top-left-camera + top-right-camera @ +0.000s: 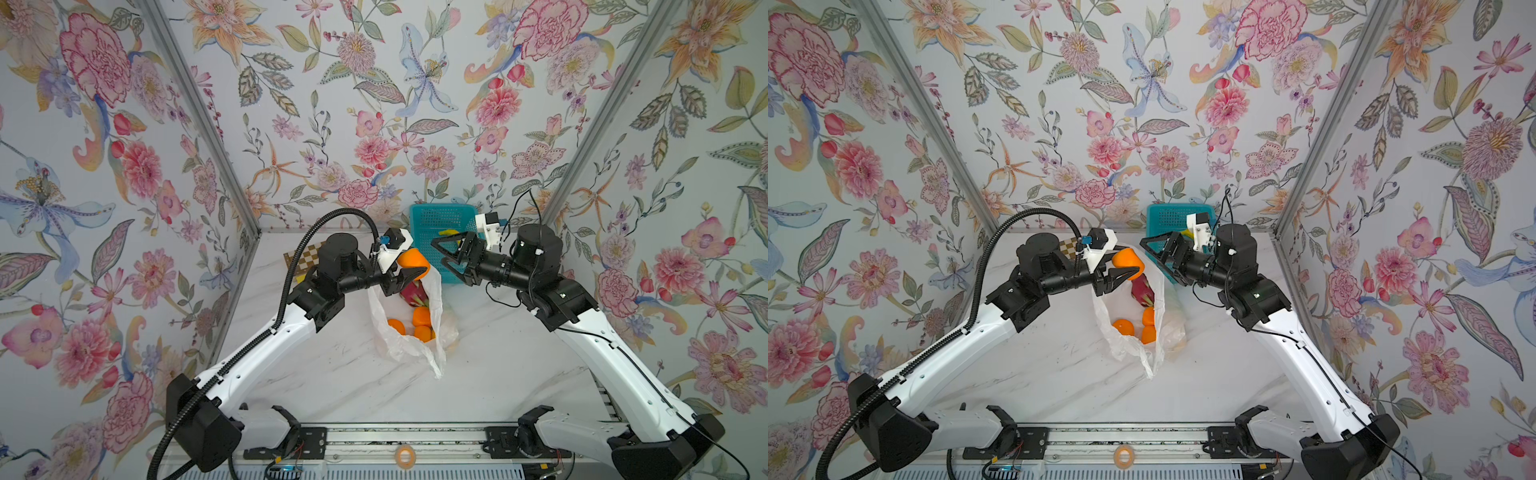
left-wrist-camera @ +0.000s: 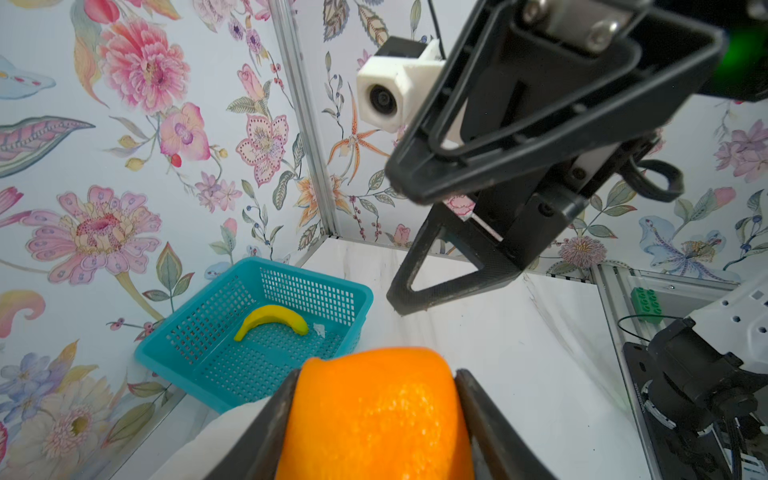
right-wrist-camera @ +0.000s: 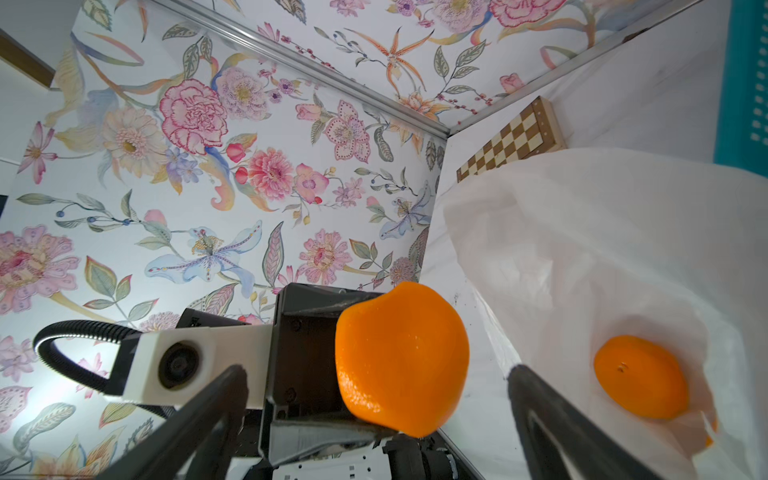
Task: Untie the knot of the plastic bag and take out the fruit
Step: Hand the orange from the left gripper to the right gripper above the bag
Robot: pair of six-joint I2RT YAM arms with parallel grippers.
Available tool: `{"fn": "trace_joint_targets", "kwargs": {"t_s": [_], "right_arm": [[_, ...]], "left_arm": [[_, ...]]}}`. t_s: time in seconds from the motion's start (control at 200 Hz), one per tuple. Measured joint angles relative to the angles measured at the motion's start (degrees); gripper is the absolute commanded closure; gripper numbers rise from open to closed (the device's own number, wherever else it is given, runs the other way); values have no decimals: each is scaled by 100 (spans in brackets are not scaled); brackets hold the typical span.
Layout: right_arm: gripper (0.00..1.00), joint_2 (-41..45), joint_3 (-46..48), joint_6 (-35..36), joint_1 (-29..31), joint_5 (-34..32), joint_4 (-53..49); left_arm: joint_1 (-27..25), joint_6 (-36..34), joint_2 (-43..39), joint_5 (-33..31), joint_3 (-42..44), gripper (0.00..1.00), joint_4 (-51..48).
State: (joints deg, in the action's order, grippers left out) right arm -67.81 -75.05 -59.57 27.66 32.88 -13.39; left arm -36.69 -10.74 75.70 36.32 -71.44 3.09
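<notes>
The right gripper's (image 3: pixel 376 370) two dark fingers (image 3: pixel 199 415) stood wide apart with nothing between them. Just beyond them, the left gripper (image 3: pixel 374 365) clamped a round orange (image 3: pixel 401 357) between its black jaws. Its white wrist camera (image 3: pixel 178 365) and a ribbed black cable (image 3: pixel 70 332) showed beside it. To the right of the held fruit lay the crinkly white plastic bag (image 3: pixel 602 249), with a second orange (image 3: pixel 640 376) showing within it. A checkerboard (image 3: pixel 511 141) sat at the far left corner of the white table (image 3: pixel 644 95). A strip of teal basket (image 3: pixel 744 83) showed beyond the bag, and floral wallpaper (image 3: pixel 208 166) covered the walls.
</notes>
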Motion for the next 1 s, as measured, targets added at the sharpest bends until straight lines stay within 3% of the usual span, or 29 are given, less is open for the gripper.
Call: {"fn": "trace_joint_targets", "kwargs": {"t_s": [0.215,0.385,0.681,0.821,0.896,0.941,1.001], "right_arm": [[1,-184,0,116,195,85,17],[9,-326,-9,212,304,131,101],[41,-474,-96,260,483,133,114],[45,-474,-103,262,470,120,109],[46,-474,-103,345,409,105,107],[46,-481,-103,396,341,92,111],[46,-483,-103,472,186,20,122]], "left_arm": [[-2,2,26,319,-131,52,385],[-9,2,157,446,-177,50,450],[-46,-177,317,726,-260,47,479],[-46,-236,323,739,-264,33,487],[-52,-170,343,699,-282,23,487],[-70,-153,345,664,-289,12,463],[-90,-87,343,557,-297,6,420]]}}
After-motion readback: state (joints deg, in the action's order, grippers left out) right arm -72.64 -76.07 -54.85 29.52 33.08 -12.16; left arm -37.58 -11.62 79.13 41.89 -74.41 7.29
